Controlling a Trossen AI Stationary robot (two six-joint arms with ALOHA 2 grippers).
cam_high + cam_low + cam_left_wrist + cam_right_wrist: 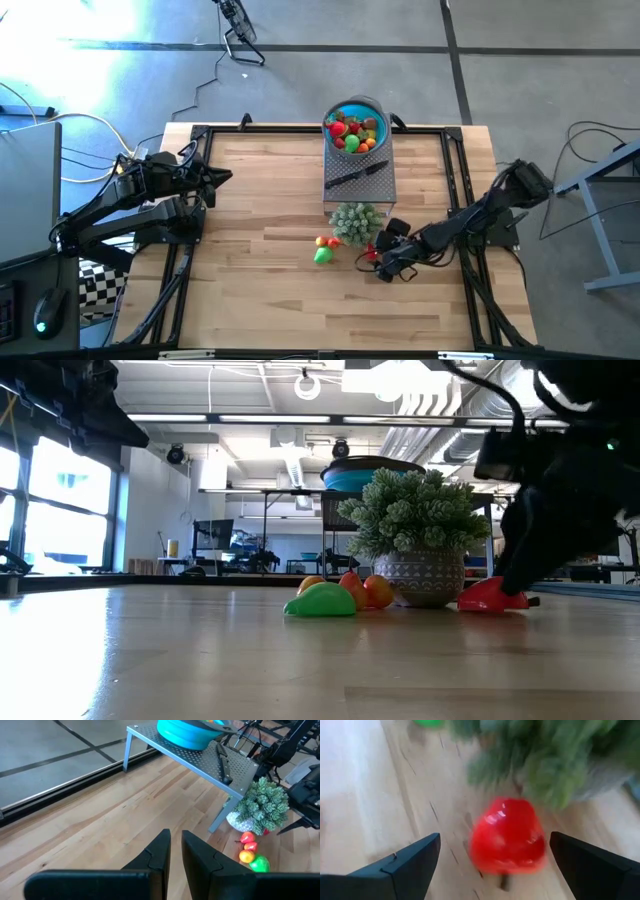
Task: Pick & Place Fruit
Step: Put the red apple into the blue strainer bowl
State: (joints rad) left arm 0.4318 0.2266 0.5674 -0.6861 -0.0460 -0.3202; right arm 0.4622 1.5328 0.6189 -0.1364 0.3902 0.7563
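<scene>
Several small toy fruits (pixel 327 249) are seen loose on the wooden table (pixel 260 190): a bright green one (pixel 321 600) lies in front, with an orange and a red piece touching it behind, all just beside the potted plant (pixel 356 222), whose pale green bushy foliage rises from a patterned grey pot. One more piece, a glossy red fruit (pixel 507 835) with a broad rounded body, is set on the wood on the other side of the pot, close to it. The right gripper (pixel 382 262) is held low at this red fruit with its jaws spread wide, one dark finger on each side and clear wood between finger and fruit; nothing is gripped. A blue bowl (pixel 355 127) is placed on a perforated metal stand (pixel 360 178) at the far edge of the table, and it is filled with many more small fruits in red, orange, yellow and green. A black-handled knife (pixel 223 764) is laid on the stand beside the bowl. The left gripper (pixel 172 851) is kept raised at the table's left side, well apart from the fruit, its fingers drawn nearly together with only a narrow slit between them and nothing held.
</scene>
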